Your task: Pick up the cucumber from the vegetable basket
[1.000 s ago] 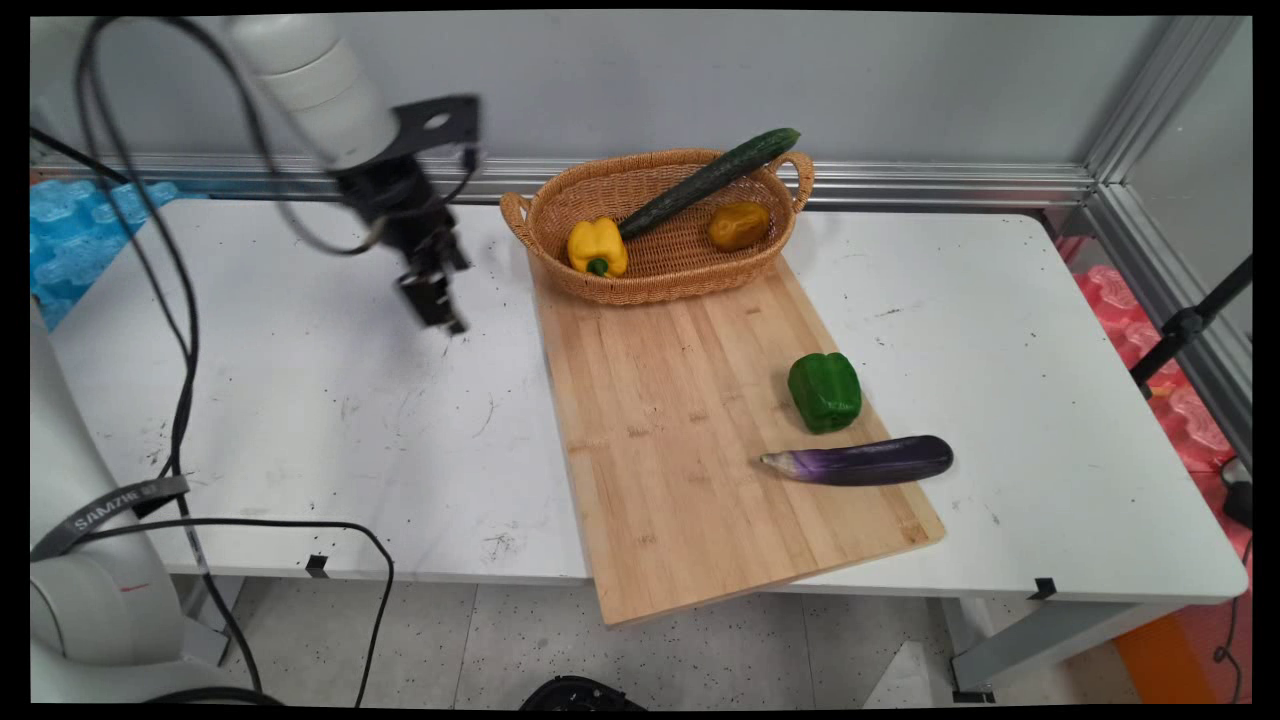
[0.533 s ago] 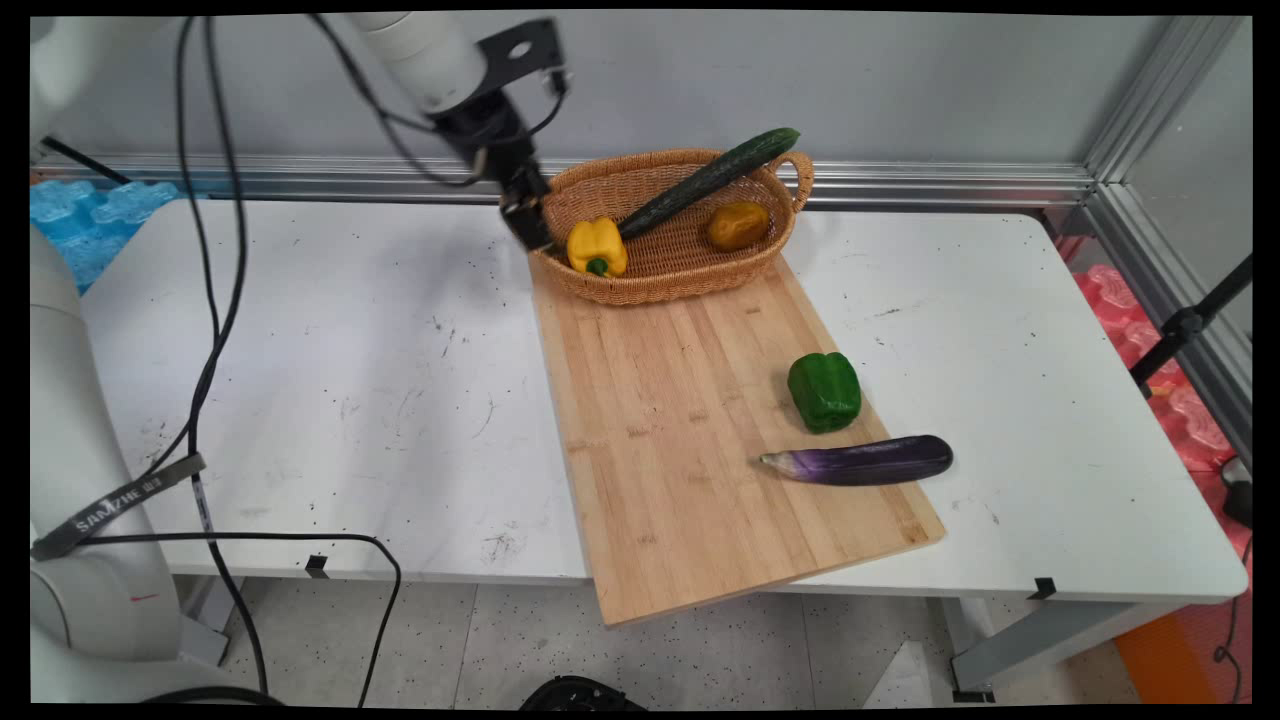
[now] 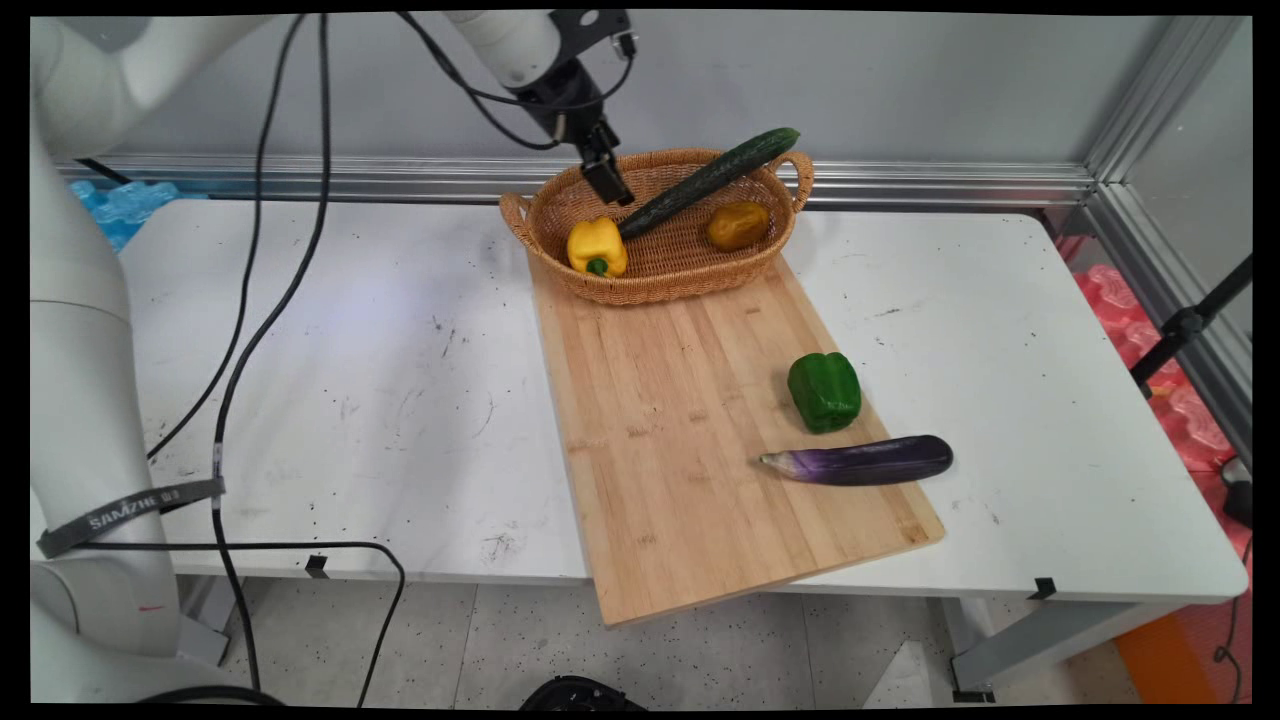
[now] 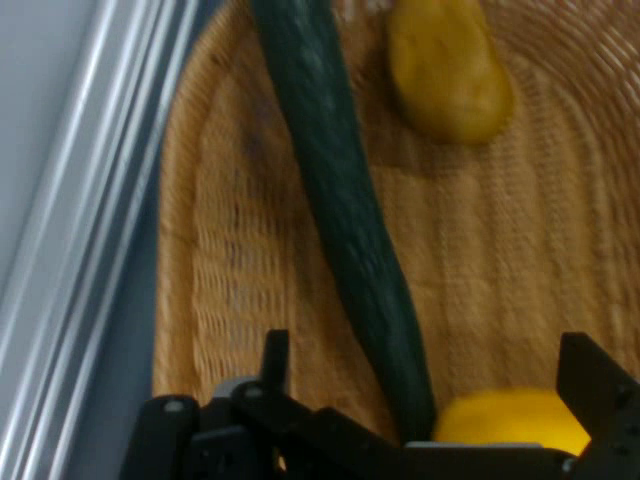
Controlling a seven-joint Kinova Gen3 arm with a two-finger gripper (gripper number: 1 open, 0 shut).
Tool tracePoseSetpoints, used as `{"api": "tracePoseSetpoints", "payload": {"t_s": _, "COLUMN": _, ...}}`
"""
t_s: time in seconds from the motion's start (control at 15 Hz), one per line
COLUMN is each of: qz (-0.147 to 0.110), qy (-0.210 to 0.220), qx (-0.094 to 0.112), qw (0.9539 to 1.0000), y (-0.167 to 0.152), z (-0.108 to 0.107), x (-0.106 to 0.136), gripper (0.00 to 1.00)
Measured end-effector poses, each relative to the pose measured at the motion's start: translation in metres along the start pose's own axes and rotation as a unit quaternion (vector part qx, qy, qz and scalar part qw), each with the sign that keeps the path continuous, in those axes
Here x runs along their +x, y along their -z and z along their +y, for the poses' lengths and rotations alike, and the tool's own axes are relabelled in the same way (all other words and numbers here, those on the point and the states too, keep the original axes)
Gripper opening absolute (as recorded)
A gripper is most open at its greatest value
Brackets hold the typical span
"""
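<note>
My gripper [image 3: 610, 188] hangs open over the left part of a wicker basket [image 3: 660, 287], with nothing between its fingers. In the basket, a long dark green cucumber [image 3: 712, 178] leans over the far right rim. A yellow bell pepper [image 3: 597, 245] sits at its near left and a brownish-yellow potato [image 3: 738, 225] at the right. In the hand view the gripper [image 4: 430, 372] frames the cucumber's [image 4: 340, 180] lower end and the yellow pepper [image 4: 510, 420]. The potato [image 4: 448, 70] lies farther ahead on the basket's weave [image 4: 230, 250].
The basket stands on the far end of a wooden cutting board [image 3: 680, 440]. A green bell pepper [image 3: 824, 391] and a purple eggplant [image 3: 862, 461] lie on the board's right side. Black cables [image 3: 250, 330] hang over the white table's [image 3: 330, 380] left part.
The gripper has travelled from above the table's left middle, farther back and to the right, past the basket's left handle, to above the basket's interior. The vegetables have not moved.
</note>
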Motion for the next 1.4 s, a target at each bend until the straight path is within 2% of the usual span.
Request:
{"api": "tracePoseSetpoints", "payload": {"t_s": 0.47, "qz": 0.037, "qy": 0.036, "qx": 0.002, "qw": 0.9987, "y": -0.054, "z": -0.019, "x": 0.01, "gripper": 1.0}}
{"api": "tracePoseSetpoints", "payload": {"t_s": 1.27, "qz": 0.059, "qy": 0.052, "qx": -0.002, "qw": 0.9969, "y": -0.104, "z": -0.02, "x": 0.01, "gripper": 1.0}}
{"api": "tracePoseSetpoints", "payload": {"t_s": 1.33, "qz": 0.059, "qy": 0.053, "qx": -0.002, "qw": 0.9968, "y": -0.106, "z": -0.02, "x": 0.009, "gripper": 0.0}}
{"api": "tracePoseSetpoints", "payload": {"t_s": 1.4, "qz": 0.06, "qy": 0.054, "qx": -0.003, "qw": 0.9968, "y": -0.107, "z": -0.019, "x": 0.009, "gripper": 0.0}}
